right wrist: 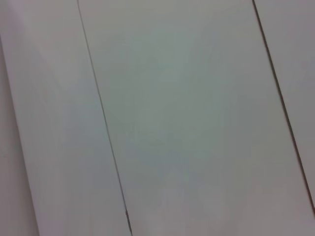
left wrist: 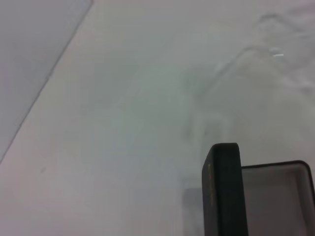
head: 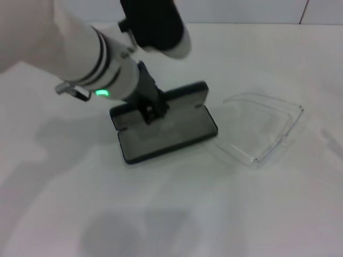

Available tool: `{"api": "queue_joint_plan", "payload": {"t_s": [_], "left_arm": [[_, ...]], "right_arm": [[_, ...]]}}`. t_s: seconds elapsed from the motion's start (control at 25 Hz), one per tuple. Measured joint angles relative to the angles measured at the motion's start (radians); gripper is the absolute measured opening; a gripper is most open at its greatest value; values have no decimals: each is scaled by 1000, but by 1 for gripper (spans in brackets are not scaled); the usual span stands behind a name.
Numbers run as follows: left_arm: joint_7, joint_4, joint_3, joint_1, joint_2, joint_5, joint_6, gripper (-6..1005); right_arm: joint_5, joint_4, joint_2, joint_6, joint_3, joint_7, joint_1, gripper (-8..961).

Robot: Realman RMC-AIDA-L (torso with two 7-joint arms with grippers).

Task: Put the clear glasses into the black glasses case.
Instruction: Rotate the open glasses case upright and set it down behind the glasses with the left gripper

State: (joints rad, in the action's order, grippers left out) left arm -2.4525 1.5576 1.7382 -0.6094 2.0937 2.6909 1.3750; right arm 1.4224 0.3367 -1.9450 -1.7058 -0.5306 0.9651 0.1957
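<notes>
The black glasses case (head: 163,131) is held open above the table by my left gripper, its grey lining facing up and its lid (head: 185,95) raised at the far side. My left gripper (head: 151,111) reaches down from the upper left and sits at the lid's edge near the middle of the case's length. Just to the right of the case, apart from it, the clear glasses (head: 260,128) rest on the table. In the left wrist view the lid's black edge (left wrist: 222,191) stands beside the grey lining (left wrist: 275,196), with the clear glasses (left wrist: 256,54) faint beyond. My right gripper is out of view.
The white table (head: 171,214) spreads around the case and glasses. A dark rounded part (head: 155,24) of the robot hangs above the far side of the case. The right wrist view holds only pale panels (right wrist: 187,98) with thin dark seams.
</notes>
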Motion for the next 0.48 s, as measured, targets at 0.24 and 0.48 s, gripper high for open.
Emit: {"api": "queue_joint_plan", "payload": {"t_s": [0.24, 0.48], "left_arm": [[-42, 143, 187, 52, 0, 44, 64, 227], [-84, 149, 287, 52, 4, 96, 65, 235]], "right_arm": [[0, -10, 0, 0, 0, 0, -1, 676], [1, -12, 0, 5, 0, 0, 2, 675]]}}
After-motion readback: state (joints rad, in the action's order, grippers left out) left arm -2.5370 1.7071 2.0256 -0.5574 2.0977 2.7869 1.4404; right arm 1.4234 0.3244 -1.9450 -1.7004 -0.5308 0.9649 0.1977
